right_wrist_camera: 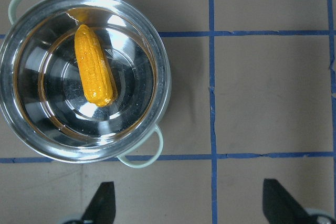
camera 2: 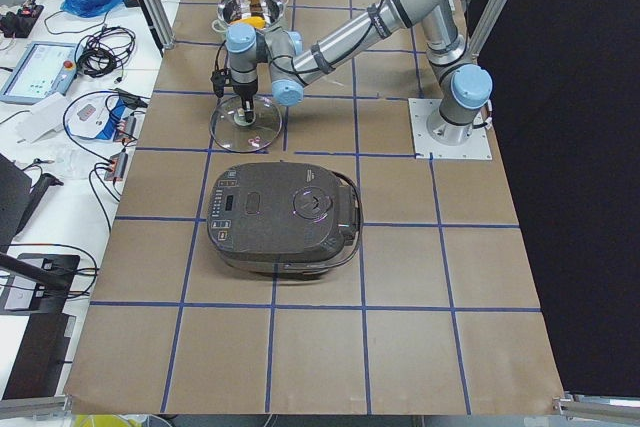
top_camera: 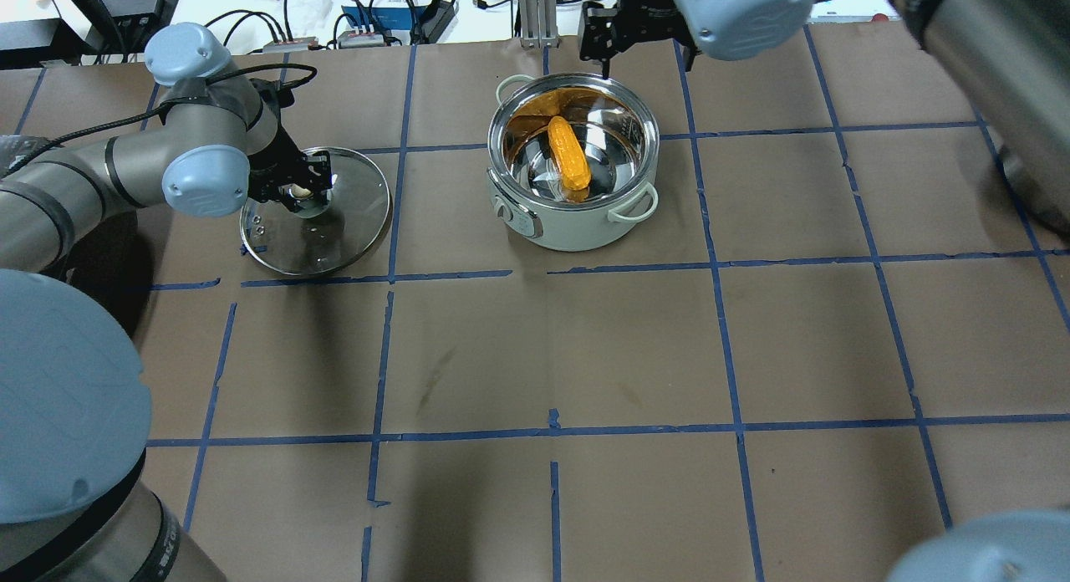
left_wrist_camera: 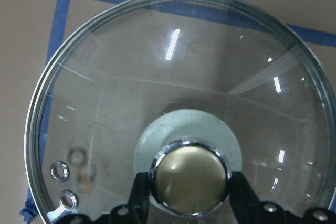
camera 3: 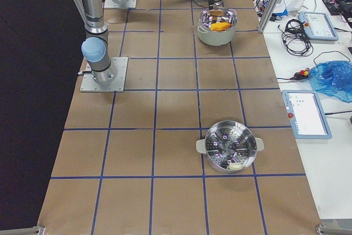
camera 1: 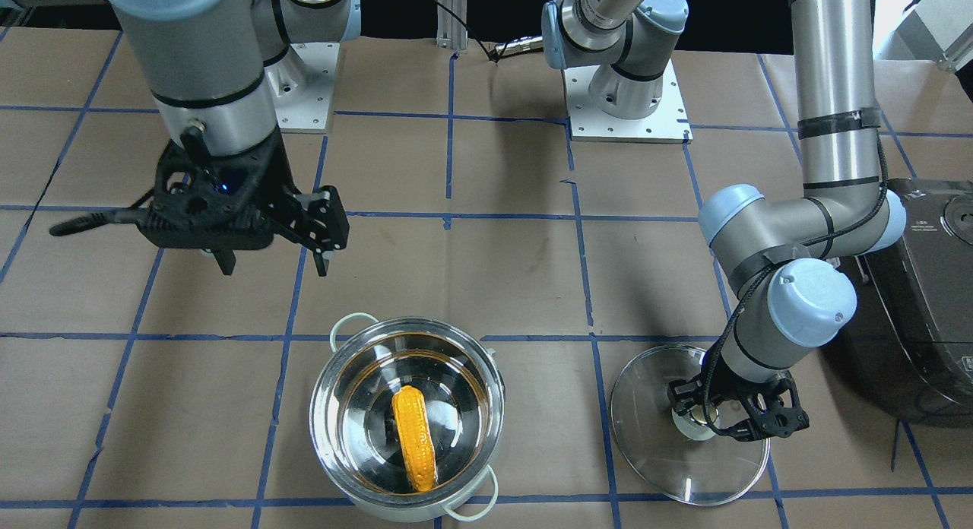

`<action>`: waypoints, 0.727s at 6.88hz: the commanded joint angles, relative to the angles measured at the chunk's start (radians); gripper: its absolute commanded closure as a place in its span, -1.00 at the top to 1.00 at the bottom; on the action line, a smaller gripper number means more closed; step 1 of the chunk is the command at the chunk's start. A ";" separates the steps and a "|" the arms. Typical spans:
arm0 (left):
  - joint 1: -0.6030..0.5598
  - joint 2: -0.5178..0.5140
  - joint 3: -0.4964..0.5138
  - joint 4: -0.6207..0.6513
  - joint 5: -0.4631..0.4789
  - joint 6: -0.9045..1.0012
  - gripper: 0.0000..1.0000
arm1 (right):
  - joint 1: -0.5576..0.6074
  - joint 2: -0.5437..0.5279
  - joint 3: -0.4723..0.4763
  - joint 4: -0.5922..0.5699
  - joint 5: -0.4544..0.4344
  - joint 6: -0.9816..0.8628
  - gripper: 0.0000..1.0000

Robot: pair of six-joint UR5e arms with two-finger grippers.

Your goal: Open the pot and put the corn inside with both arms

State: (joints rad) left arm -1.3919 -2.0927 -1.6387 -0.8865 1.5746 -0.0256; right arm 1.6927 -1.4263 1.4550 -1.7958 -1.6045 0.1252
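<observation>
My left gripper (left_wrist_camera: 190, 195) is opening around the round knob (left_wrist_camera: 190, 177) of the glass lid (camera 1: 676, 468), one finger still on each side of it, and the lid lies flat on the brown paper of the table (top_camera: 585, 356), off the pot (top_camera: 577, 231) and apart from it on my left side, with a strip of bare table between the two. The pot stands uncovered, and the corn (camera 1: 415, 438) lies inside it on the shiny bottom, stretched from near the middle towards the wall, its yellow-orange colour mirrored in the steel. My right gripper (camera 1: 274, 255) is spread wide with nothing between its fingers; it hangs raised above the table, off to one side of the pot rather than straight over it, and touches nothing. From its wrist camera I see the whole open pot with the corn in it. Further out on my left, past the lid, sits the dark rice cooker (camera 2: 285, 217), and far off on my right a steel steamer pot (camera 3: 230, 147)
</observation>
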 commanded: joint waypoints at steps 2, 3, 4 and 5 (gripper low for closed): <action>-0.010 0.231 0.060 -0.467 0.034 -0.004 1.00 | 0.007 -0.049 0.041 0.006 0.020 -0.016 1.00; -0.015 0.314 0.133 -0.653 0.086 -0.004 1.00 | 0.005 -0.046 0.044 0.006 0.018 -0.021 1.00; -0.018 0.377 0.195 -0.786 0.087 0.006 1.00 | -0.007 -0.057 0.054 0.009 0.011 -0.025 1.00; -0.022 0.382 0.210 -0.783 0.073 0.028 1.00 | -0.002 -0.060 0.056 0.031 0.011 -0.021 1.00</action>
State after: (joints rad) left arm -1.4096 -1.7452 -1.4673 -1.6034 1.6515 -0.0167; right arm 1.6905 -1.4811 1.5061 -1.7828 -1.5917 0.1028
